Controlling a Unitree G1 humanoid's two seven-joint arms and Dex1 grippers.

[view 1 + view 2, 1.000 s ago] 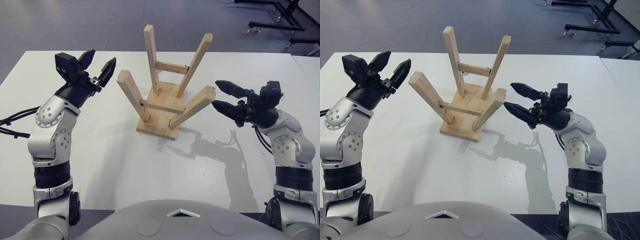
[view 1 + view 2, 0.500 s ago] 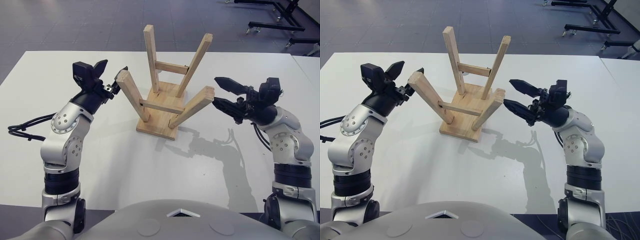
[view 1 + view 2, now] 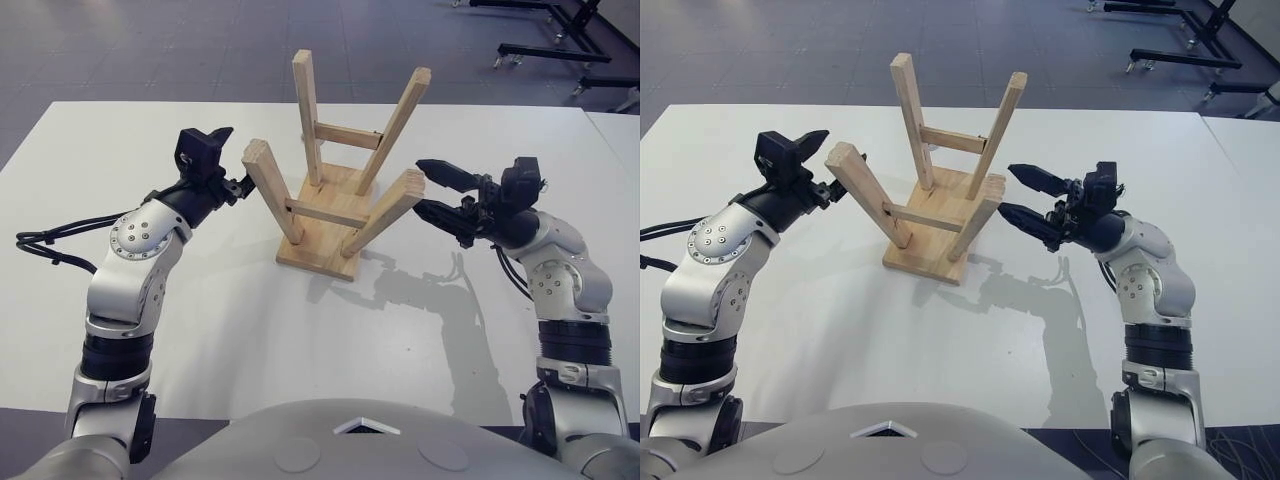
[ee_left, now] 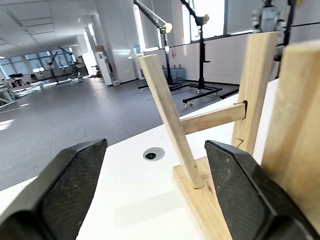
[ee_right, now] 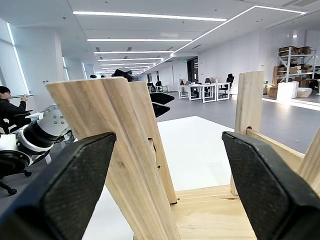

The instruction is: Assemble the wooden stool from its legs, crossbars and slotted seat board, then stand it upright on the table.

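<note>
The stool (image 3: 335,200) sits upside down mid-table (image 3: 250,330), seat board flat, legs up. Left gripper (image 3: 238,183) and right gripper (image 3: 420,186) are both spread at the near legs' tips (not yet clamped, I judge); close both evenly, then flip.

The pale, bare-wood upturned stool (image 3: 330,215) looks unvarnished and matt; its square-sawn wooden legs (image 5: 125,165) show fine straight grain, with a slightly rougher cut at the ends; the thin wooden crossbars (image 4: 212,117) and the flat wooden seat board (image 3: 318,258) share the same dry, unpainted finish; the broad white desk (image 3: 300,340) is smooth with a soft satin sheen; the black two-fingered left gripper (image 4: 156,150) looks like hard plastic, its finger pads (image 4: 75,190) faced with a finely pebbled, matt, rubbery-looking skin; the black two-fingered right gripper (image 3: 419,185) carries the same grainy facing; the grey floor (image 4: 75,115) beyond the desk shines faintly
</note>
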